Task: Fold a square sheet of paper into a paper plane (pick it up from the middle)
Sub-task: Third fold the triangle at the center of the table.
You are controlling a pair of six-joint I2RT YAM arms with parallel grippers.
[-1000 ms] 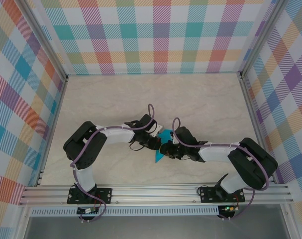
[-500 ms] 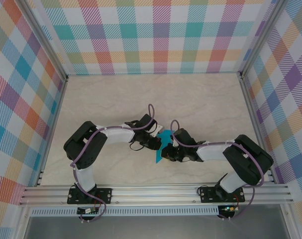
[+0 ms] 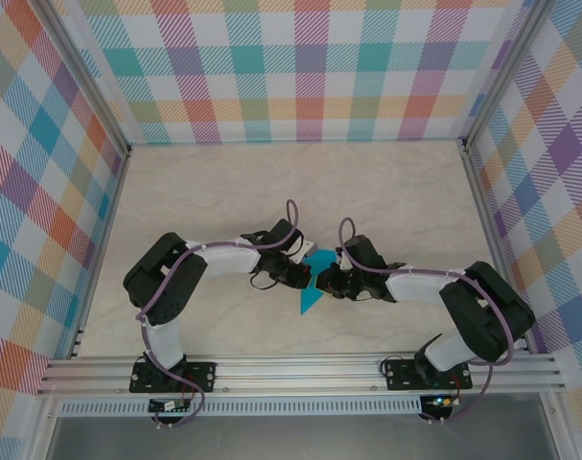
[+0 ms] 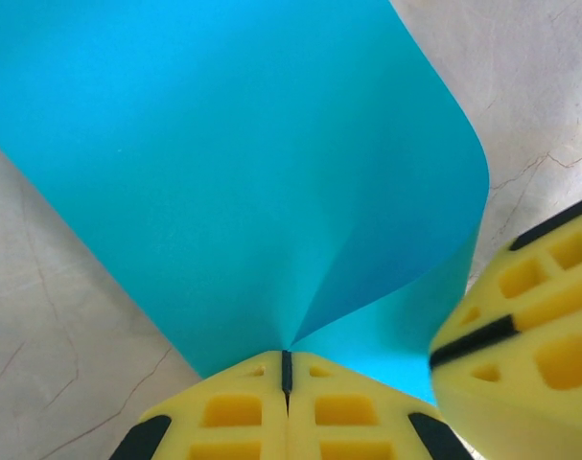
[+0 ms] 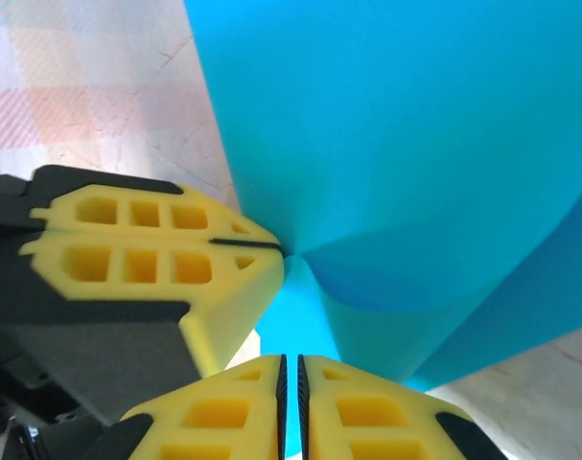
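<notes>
Teal-blue and thin, the square sheet of paper (image 3: 311,300) sits low over the pale marble-patterned tabletop (image 3: 386,192) in the overhead view, well back from the front edge and midway between the two arm bases. The black left gripper (image 3: 304,278) and right gripper (image 3: 326,284) meet over its middle, almost touching, so that each can hold one side of a fold. The wrists hide the sheet's outline, so how far the folding has gone is uncertain.

Left wrist view: the left gripper (image 4: 286,369), its yellow foam pads pressed together, pinches the sheet (image 4: 243,163) at a point from which a crease fans out. One flap curls upward, clear of the tabletop (image 4: 60,316). The right gripper's pad (image 4: 521,326) stands just beside.

Right wrist view: the right gripper (image 5: 291,369) is likewise closed, apparently on the paper's lower fold (image 5: 396,144). The left gripper (image 5: 269,251) nips the same bend from the side, presumably to sharpen a centre crease.
</notes>
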